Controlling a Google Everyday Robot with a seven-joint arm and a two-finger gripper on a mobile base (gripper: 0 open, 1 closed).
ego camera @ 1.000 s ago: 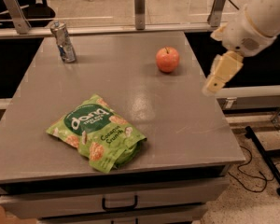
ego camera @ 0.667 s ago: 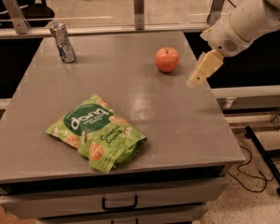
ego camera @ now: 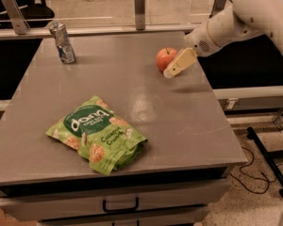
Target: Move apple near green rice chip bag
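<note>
Readable print — on the bag
The green rice chip bag (ego camera: pixel 96 140) says "dang", "Coconut Crunch"; gripper (ego camera: pixel 170 73) just beside the apple (ego camera: pixel 165 58).

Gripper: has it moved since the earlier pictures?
Yes. The gripper has moved left toward the apple, which has stayed put, and is now close beside it.
</note>
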